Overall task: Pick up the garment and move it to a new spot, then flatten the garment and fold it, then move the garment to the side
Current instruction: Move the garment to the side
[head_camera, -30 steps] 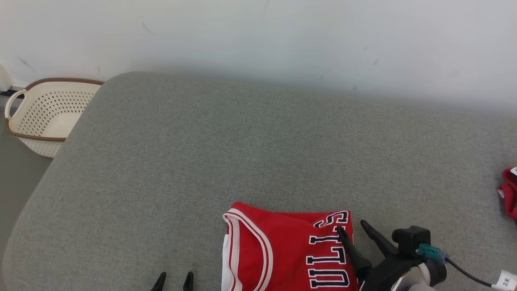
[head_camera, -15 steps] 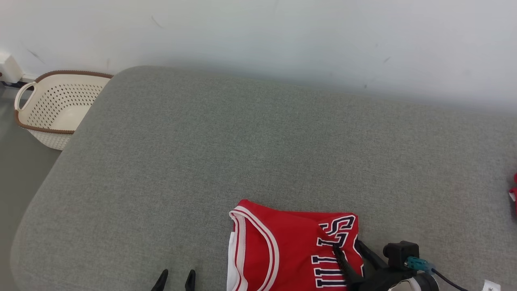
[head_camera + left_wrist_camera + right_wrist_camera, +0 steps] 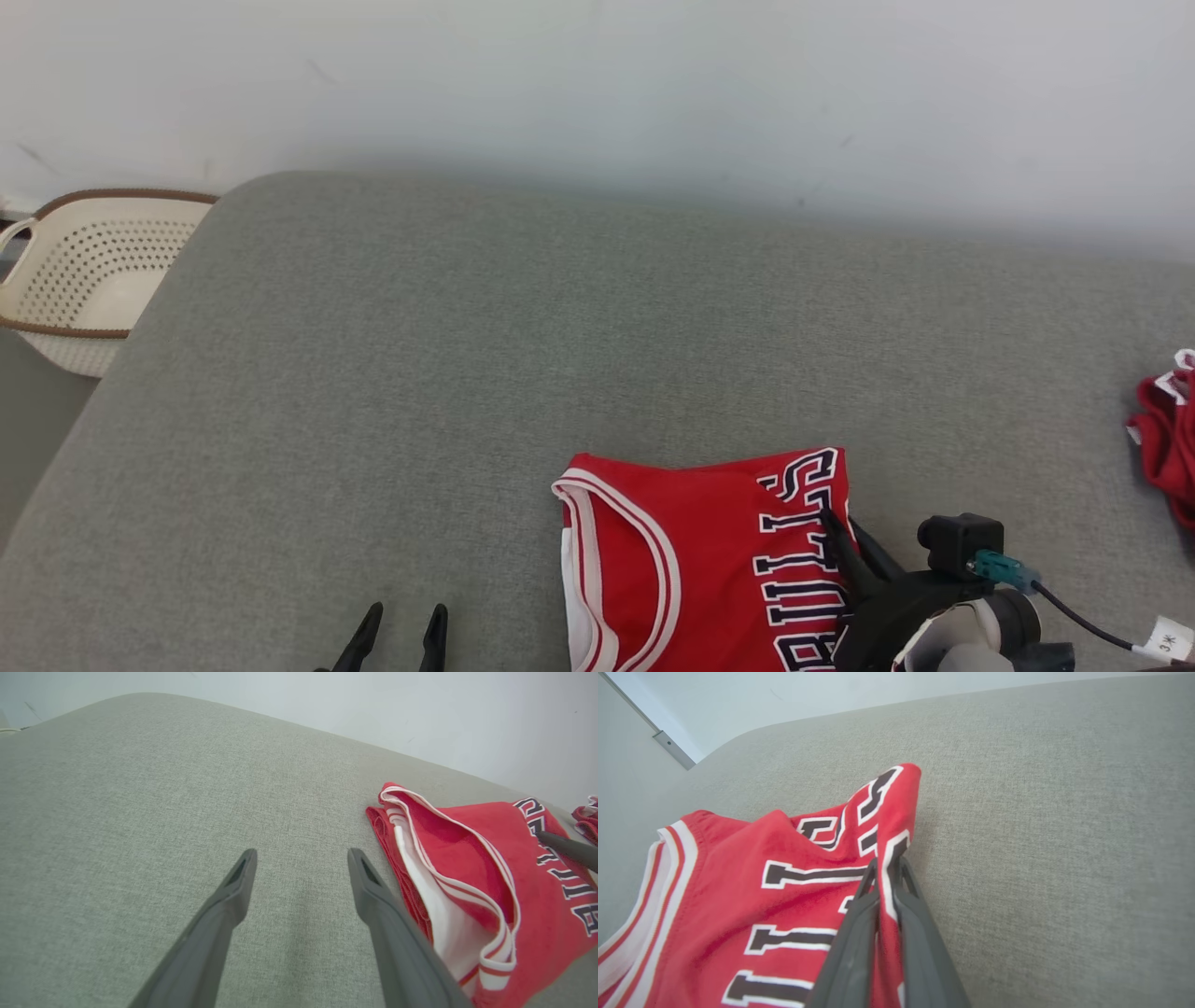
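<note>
The right gripper has just pinched shut on the jersey at its lettered right edge; a second ago its fingers stood wide. The grey table bears the jersey near its front edge. The left gripper hovers spread and empty just beside it. Moving the jersey probably comes next.

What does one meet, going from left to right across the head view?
basket → left gripper → jersey → right gripper → red cloth
</note>
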You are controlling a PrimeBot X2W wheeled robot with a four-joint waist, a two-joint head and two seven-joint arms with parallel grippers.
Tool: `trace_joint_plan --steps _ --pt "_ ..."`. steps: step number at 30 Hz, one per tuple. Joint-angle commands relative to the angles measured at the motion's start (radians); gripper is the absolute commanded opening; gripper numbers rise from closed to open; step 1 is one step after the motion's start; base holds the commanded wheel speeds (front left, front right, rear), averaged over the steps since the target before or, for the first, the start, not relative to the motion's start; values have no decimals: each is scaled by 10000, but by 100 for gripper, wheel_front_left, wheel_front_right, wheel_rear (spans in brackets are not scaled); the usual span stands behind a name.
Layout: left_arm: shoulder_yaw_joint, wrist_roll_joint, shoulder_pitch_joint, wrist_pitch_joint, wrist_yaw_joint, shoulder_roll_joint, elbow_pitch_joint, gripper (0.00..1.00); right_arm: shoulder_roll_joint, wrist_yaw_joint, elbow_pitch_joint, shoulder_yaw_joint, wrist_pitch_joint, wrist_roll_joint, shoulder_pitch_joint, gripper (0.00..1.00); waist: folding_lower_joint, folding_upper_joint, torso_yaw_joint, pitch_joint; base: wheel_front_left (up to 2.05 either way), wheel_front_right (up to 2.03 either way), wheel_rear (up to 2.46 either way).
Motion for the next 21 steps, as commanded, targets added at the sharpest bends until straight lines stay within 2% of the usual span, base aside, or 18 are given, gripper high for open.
trace_joint_plan --steps 1,7,8,21 --pt "61 134 184 -6 40 13 -26 100 -7 -14 -62 -221 -3 -184 95 0 0 -1 -462 -176 0 0 0" --pt "154 275 108 -7 40 11 -213 100 66 -14 -224 -1238 -2 -808 218 0 0 -1 -1582 -299 0 0 0" --pt "163 319 34 -7 47 13 -309 100 125 -14 -264 -1471 -3 -971 267 0 0 -1 -2028 -290 0 0 0" --pt "226 473 -436 -6 176 13 -699 100 292 -14 -369 -1816 -3 -1328 507 0 0 -1 -4801 -146 0 0 0"
